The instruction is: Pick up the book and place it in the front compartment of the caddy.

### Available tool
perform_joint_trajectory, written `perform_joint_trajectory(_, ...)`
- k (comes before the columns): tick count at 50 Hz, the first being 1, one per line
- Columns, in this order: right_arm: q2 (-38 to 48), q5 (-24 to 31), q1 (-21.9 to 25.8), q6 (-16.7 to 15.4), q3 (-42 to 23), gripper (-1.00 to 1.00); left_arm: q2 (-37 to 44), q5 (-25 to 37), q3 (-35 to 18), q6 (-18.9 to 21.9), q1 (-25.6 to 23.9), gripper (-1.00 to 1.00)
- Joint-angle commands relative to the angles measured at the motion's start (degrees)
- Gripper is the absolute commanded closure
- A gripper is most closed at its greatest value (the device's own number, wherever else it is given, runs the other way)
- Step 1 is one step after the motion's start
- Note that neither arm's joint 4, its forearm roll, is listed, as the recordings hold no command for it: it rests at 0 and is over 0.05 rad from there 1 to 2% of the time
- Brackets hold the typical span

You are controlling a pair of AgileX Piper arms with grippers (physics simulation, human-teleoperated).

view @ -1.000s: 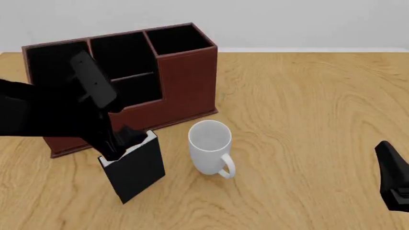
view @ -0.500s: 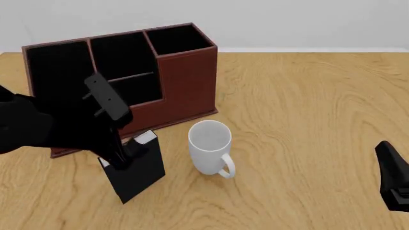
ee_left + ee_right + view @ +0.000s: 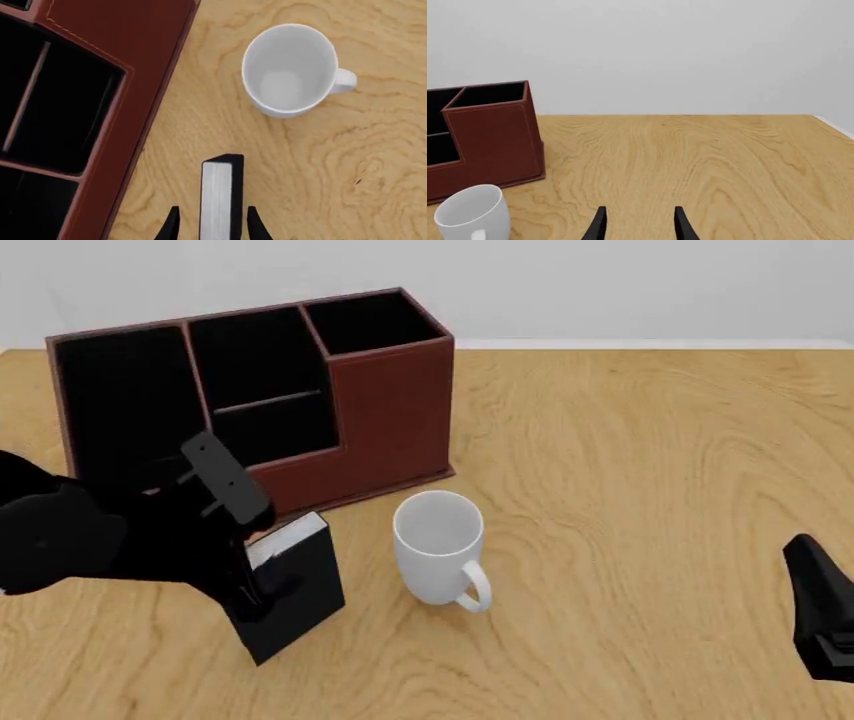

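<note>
The black book (image 3: pixel 296 592) with white page edges stands upright on the table in front of the caddy (image 3: pixel 390 410). In the left wrist view the book (image 3: pixel 219 197) is seen from above, between my two fingers. My left gripper (image 3: pixel 254 578) is lowered over the book's top and open, one finger (image 3: pixel 172 225) on each side with small gaps. The reddish-brown caddy (image 3: pixel 113 35) with its black compartments lies just beside the book. My right gripper (image 3: pixel 638 212) is open and empty, low at the near right (image 3: pixel 817 590).
A white mug (image 3: pixel 438 545) stands upright just right of the book, handle toward the near side; it also shows in the left wrist view (image 3: pixel 288 70) and the right wrist view (image 3: pixel 470 212). The caddy's taller end section (image 3: pixel 490 140) faces right.
My left arm has come down, bringing the gripper lower over the book's top edge. The book, mug and right arm have not moved.
</note>
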Motion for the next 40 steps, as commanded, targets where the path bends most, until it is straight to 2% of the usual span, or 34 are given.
perform_joint_trajectory(1,0.01,0.00,0.00,-0.01,0.00,-1.00,-0.83,-0.79,1.46,0.31,0.56,-1.00)
perform_joint_trajectory(2,0.01,0.00,0.01,-0.01,0.00,-1.00,-2.00,-0.96,1.51,0.64,0.21,-1.00)
perform_joint_trajectory(3,0.00,0.00,0.00,0.01,0.00,-1.00,-3.05,-1.01,1.41,1.06,0.48,1.00)
perform_joint_trajectory(4,0.01,0.00,0.00,0.00,0.00,-1.00,-3.58,-0.88,1.43,1.10,-0.55,1.00)
perform_joint_trajectory(8,0.00,0.00,0.00,0.00,0.00,-1.00,-6.02,-2.15,2.45,5.17,1.43,1.00)
perform_joint_trajectory(21,-0.01,0.00,0.01,-0.01,0.00,-1.00,-10.97,-0.64,0.91,8.59,2.14,1.00)
perform_joint_trajectory(23,-0.01,0.00,0.00,0.00,0.00,-1.00,-13.51,-0.90,1.56,11.60,3.23,1.00)
perform_joint_trajectory(30,0.00,0.00,0.01,0.00,0.00,-1.00,-18.71,0.68,0.72,15.25,3.70,1.00)
perform_joint_trajectory(37,0.00,0.00,0.01,0.00,0.00,-1.00,-26.50,-1.98,2.58,24.59,6.01,1.00)
perform_joint_trajectory(40,0.00,0.00,0.00,-0.01,0.00,-1.00,-27.14,-0.98,0.79,25.50,5.52,1.00)
